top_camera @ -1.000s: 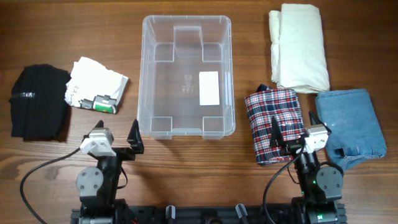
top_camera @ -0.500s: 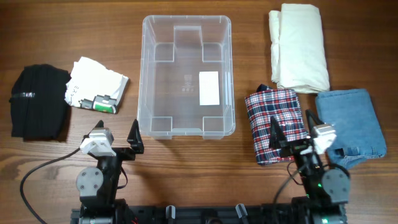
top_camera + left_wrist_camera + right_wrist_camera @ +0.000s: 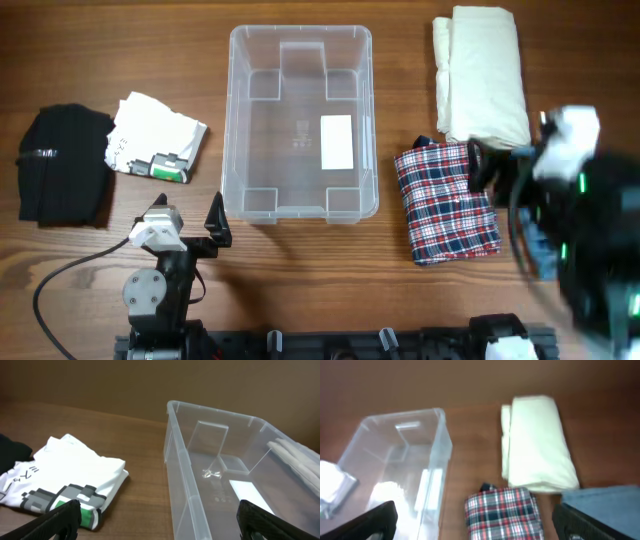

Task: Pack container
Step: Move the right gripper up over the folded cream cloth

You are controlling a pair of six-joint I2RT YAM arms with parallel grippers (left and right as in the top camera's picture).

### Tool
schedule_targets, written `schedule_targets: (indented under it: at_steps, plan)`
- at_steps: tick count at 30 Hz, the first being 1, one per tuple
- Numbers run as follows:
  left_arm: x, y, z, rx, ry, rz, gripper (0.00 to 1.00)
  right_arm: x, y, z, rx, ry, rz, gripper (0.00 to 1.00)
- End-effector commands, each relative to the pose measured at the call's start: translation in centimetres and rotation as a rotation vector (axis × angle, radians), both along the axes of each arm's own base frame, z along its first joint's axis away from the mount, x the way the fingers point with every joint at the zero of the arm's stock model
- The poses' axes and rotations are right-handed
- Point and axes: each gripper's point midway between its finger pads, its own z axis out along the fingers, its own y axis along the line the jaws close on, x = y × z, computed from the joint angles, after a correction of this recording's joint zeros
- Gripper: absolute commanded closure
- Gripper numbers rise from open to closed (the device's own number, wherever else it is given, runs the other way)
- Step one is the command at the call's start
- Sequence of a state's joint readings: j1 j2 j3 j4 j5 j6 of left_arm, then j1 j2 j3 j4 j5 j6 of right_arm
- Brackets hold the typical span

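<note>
The clear plastic container (image 3: pixel 296 100) stands empty at mid-table, a white label on its bottom. My left gripper (image 3: pixel 188 216) rests open near the table's front, by the container's front-left corner. In the left wrist view the container's wall (image 3: pixel 186 485) runs between the open fingers of the left gripper (image 3: pixel 160 527). My right gripper (image 3: pixel 508 162) is raised and blurred, open, above the right edge of a folded plaid cloth (image 3: pixel 445 205). In the right wrist view the plaid cloth (image 3: pixel 502 512) lies below the open right gripper (image 3: pixel 480 527), with the container (image 3: pixel 402 455) to its left.
A folded cream cloth (image 3: pixel 482 75) lies at the back right. Folded blue denim (image 3: pixel 545 250) is mostly hidden under the right arm. Left of the container lie a white printed shirt (image 3: pixel 155 140) and a black garment (image 3: pixel 62 165).
The right arm has lifted off the front of the table and swung up and back to the right, now covering the denim. The left arm has not moved.
</note>
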State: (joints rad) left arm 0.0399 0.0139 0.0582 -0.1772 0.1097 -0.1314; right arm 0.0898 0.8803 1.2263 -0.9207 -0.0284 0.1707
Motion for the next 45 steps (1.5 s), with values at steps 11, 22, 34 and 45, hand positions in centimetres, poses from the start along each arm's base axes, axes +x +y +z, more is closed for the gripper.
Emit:
schedule_targets:
  at_steps: [11,22,34,45]
  plan:
    - [0.0,0.0,-0.1,0.023,-0.004,-0.003,0.0,8.8,-5.3,-4.3,-0.199,0.354,-0.198,0.0]
    - [0.0,0.0,-0.1,0.024,-0.004,-0.003,0.0,8.2,-13.0,-5.4,-0.206,0.406,-0.264,0.0]
    - [0.0,0.0,-0.1,0.024,-0.004,-0.003,0.0,9.8,-15.0,-9.7,-0.157,0.506,-0.211,0.0]
    - [0.0,0.0,-0.1,0.024,-0.004,-0.003,0.0,13.1,-15.5,-15.0,-0.144,0.567,-0.114,0.0]
